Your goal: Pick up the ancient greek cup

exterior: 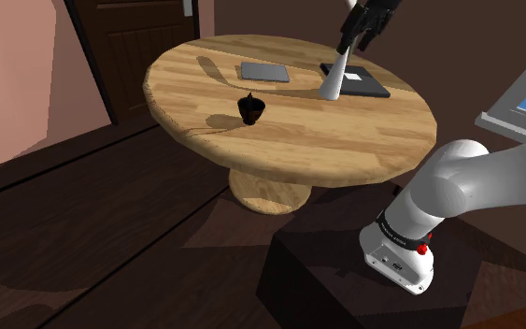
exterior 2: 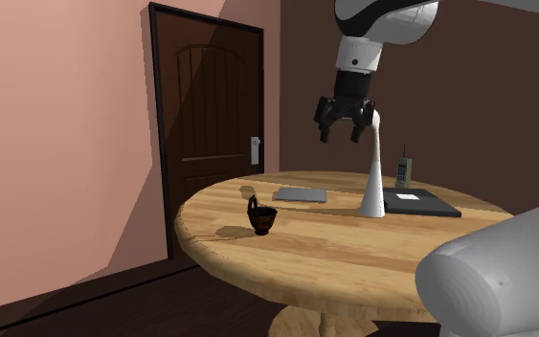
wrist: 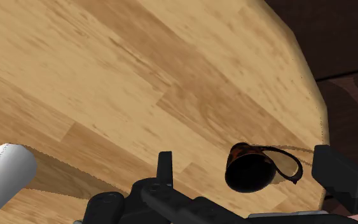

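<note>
Cup [exterior: 250,109]: stood upright on the round wooden table [exterior: 345,140], near its edge.
Gripper [exterior 2: 341,132]: fingers spread apart, empty, hung high above the table.
Relation: cup sat well below gripper, untouched.

Below the hand [exterior 2: 342,136] spreads a round wooden worktop [exterior: 345,140] on a thick pedestal. A slender white vase [exterior 2: 373,182] rises from it, its neck ending just beside the hand. Lower down, a grey slab [exterior: 264,71] lies flat on the side toward the dark panelled door [exterior 2: 210,124]. A black slab [exterior: 368,84] with a white label touches the vase's foot, and a handset [exterior 2: 404,170] stands upright behind it.
</note>
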Motion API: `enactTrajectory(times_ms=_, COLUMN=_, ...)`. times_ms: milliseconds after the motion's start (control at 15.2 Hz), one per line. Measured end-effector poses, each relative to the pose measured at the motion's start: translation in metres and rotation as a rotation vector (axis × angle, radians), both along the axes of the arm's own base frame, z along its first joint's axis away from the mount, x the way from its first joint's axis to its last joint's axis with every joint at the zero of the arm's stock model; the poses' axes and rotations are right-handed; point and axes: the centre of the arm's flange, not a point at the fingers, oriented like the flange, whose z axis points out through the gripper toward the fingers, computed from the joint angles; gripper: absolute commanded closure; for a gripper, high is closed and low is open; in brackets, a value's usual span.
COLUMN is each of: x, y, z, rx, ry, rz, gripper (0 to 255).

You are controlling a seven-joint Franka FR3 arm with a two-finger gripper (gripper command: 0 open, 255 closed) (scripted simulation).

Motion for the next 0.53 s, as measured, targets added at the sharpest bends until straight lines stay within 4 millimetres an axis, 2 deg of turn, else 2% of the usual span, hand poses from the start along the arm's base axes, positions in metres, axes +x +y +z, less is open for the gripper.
enactTrajectory(times_ms=132, x=0.007, y=0.003, z=-0.001, rx=-0.002, ry=0.007, rz=-0.005, gripper=0)
enactTrajectory(times_ms=462, x=0.06, y=0.04, z=-0.022, rx=-0.018, ry=0.085, rz=-0.053, gripper=0)
enactTrajectory(times_ms=528, x=0.073, y=0.047, z=-0.032, rx=-0.022, ry=0.102, rz=-0.064, gripper=0)
